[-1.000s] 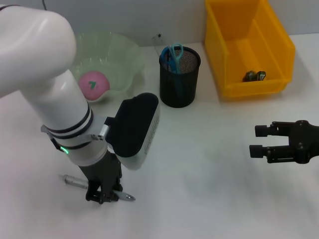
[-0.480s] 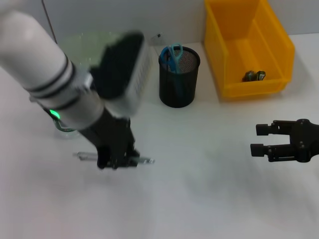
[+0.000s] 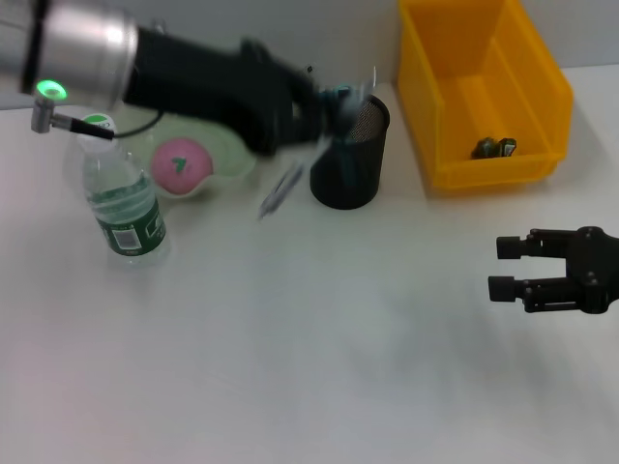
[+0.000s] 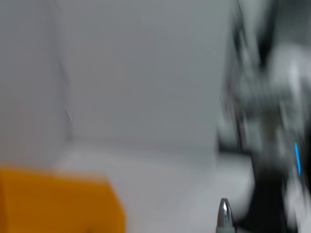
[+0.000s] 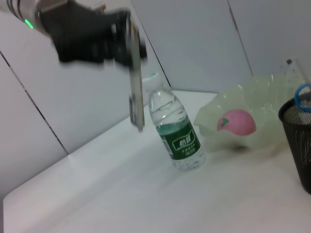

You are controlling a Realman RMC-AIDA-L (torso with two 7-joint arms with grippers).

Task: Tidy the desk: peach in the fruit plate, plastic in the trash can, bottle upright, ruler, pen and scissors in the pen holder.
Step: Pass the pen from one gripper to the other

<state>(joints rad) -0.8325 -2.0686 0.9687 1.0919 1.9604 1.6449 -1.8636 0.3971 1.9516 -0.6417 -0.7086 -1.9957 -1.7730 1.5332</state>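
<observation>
My left gripper (image 3: 296, 124) is shut on the silver pen (image 3: 280, 189), holding it in the air just left of the black mesh pen holder (image 3: 350, 164); the right wrist view shows that gripper (image 5: 127, 42) with the pen (image 5: 135, 99) hanging down. Blue scissors (image 3: 338, 100) stand in the holder. The pink peach (image 3: 181, 163) lies in the green fruit plate (image 3: 237, 145). The bottle (image 3: 122, 205) stands upright. Crumpled plastic (image 3: 493, 147) lies in the yellow trash can (image 3: 542, 97). My right gripper (image 3: 503, 268) hovers open at the right edge.
The pen's tip (image 4: 224, 213) shows in the left wrist view, with the yellow bin (image 4: 58, 201) beyond it. Bottle (image 5: 177, 131), peach (image 5: 235, 121) and holder (image 5: 297, 138) stand close together along the table's back.
My left arm has lifted the pen off the front-left table and swung it up and back toward the pen holder, uncovering the bottle. The right arm has not moved.
</observation>
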